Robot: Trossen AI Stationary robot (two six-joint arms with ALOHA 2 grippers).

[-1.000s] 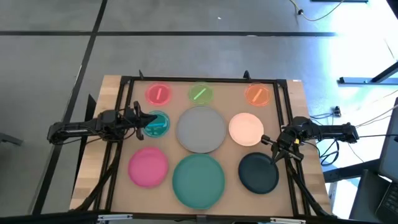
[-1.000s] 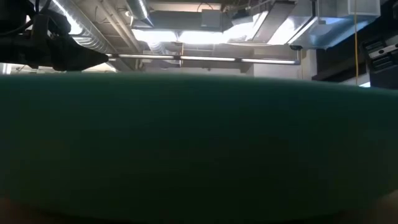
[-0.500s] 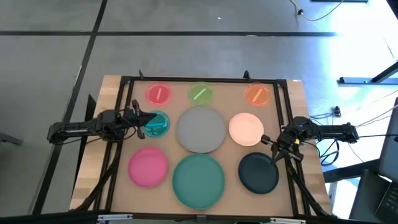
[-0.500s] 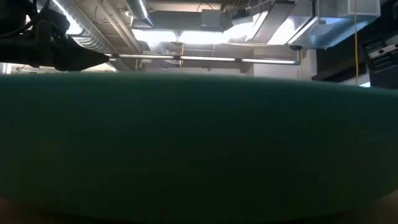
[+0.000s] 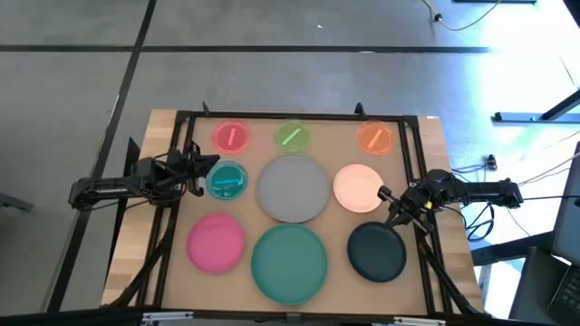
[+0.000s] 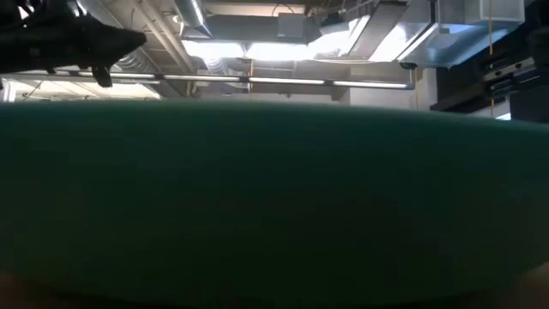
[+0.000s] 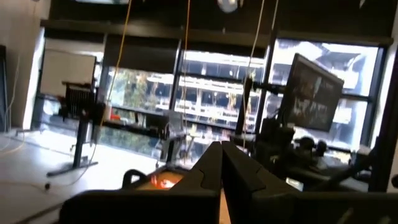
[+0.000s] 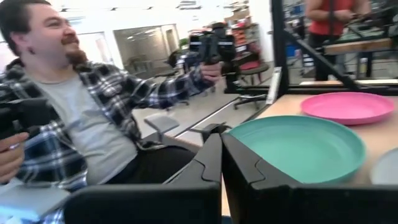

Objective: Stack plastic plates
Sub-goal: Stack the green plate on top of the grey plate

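Note:
Nine plates lie flat and apart on the table: small red (image 5: 231, 137), green (image 5: 292, 136), orange (image 5: 374, 137) and teal (image 5: 227, 181); grey (image 5: 293, 188), cream (image 5: 358, 186), pink (image 5: 216, 243), large teal (image 5: 289, 263) and dark (image 5: 376, 252). My left gripper (image 5: 208, 162) is shut and empty, raised by the small teal plate's far left rim; its shut fingertips show in the left wrist view (image 7: 221, 149). My right gripper (image 5: 382, 193) is shut and empty, at the cream plate's right rim, above the dark plate's far side; it also shows in the right wrist view (image 8: 221, 140).
A black frame (image 5: 299, 116) runs around the tabletop. The large teal plate's rim (image 6: 274, 197) fills the low view, with my left arm (image 6: 77, 43) above it. A person in a plaid shirt (image 8: 68, 118) sits off the table's near edge.
My left gripper has risen, staying by the small teal plate's left rim. My right gripper has shifted a little toward the far edge, nearer the cream plate. No plate has moved.

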